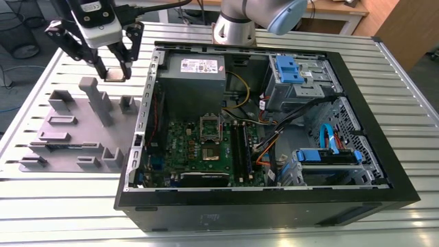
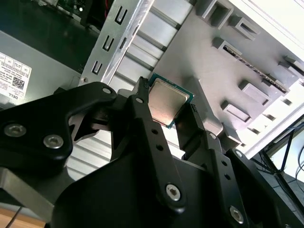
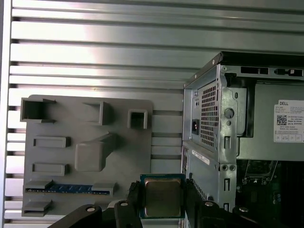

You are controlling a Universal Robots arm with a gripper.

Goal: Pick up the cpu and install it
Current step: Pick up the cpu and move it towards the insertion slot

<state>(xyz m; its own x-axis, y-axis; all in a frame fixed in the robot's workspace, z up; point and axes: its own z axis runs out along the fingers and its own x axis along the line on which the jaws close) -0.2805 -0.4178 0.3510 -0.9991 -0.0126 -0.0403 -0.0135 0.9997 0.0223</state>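
The cpu (image 2: 166, 101) is a small square chip with a silver-grey metal top and a thin green rim. My gripper (image 2: 167, 110) is shut on it, one black finger on each side edge. In the first wrist view the cpu (image 3: 162, 196) hangs between the fingers (image 3: 134, 198) above the slatted table, beside the grey fixture plate (image 3: 118, 156). In the exterior view the gripper (image 1: 114, 72) holds the cpu (image 1: 114, 76) in the air over the far end of the fixture plate (image 1: 65, 139), to the exterior view's left of the open computer case (image 1: 343, 170). The green motherboard (image 1: 185, 149) lies inside the case, with its socket (image 1: 209, 153).
Tall grey fixture posts (image 1: 96, 100) stand on the plate just below the gripper. The case's metal side wall (image 1: 145, 110) rises between the plate and the motherboard. A power supply (image 1: 195, 77), blue drive bays (image 1: 291, 69) and loose cables (image 1: 274, 128) fill the case.
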